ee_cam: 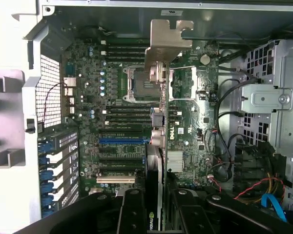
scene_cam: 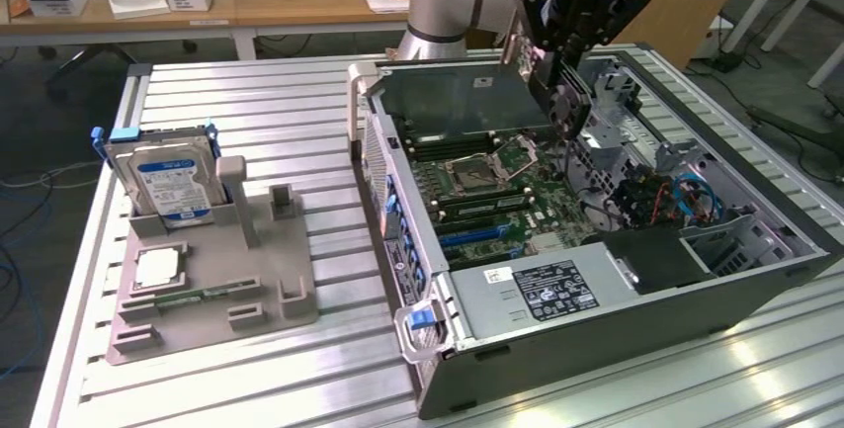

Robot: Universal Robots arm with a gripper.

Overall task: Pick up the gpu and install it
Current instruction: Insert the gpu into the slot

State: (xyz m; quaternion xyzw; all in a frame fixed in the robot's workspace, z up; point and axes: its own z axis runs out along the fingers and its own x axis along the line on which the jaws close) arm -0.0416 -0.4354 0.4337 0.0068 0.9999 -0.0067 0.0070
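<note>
The gripper has its fingers closed narrowly on the gpu, one on each flat side of the card. The card hangs below the gripper, edge-on to the wrist camera. Its long axis runs away from the wrist, and the silvery bracket is its far end. It is above the motherboard in the open computer case.

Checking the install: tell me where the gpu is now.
In the wrist view, the gpu is held edge-on in the gripper over the motherboard, its bracket end near the CPU socket.
</note>
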